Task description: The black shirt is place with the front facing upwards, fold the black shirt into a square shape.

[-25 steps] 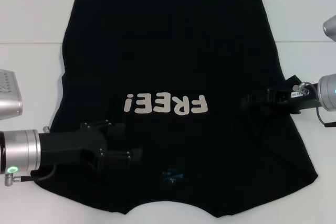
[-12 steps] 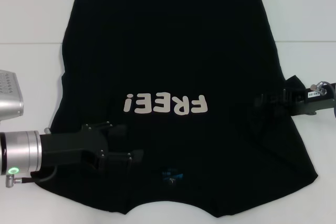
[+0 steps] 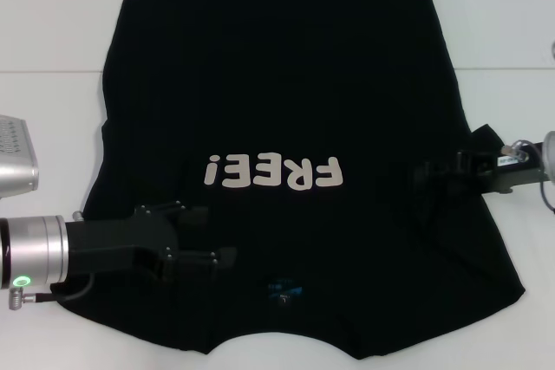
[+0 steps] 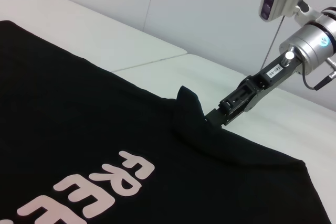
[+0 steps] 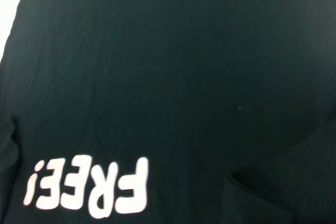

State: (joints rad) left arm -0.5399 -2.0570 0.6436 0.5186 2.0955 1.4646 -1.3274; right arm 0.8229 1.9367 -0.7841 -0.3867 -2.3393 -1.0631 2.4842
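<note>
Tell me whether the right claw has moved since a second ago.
Yes. The right claw has drawn back toward the robot's right, farther from the FREE! print on the black shirt.

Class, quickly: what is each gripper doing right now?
Left gripper: over the black shirt, near its collar; fingers cannot be told.
Right gripper: at the shirt's right edge; cannot be told.

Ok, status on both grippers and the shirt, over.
Left gripper low over black shirt, near its collar. Right gripper at sleeve edge, cloth bunched there. Shirt flat, sleeves folded in. Nothing obstructing.

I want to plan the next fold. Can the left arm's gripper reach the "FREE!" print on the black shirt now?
Probably yes. The left gripper is over the black shirt, just near of the "FREE!" print, and nothing lies between them.
</note>
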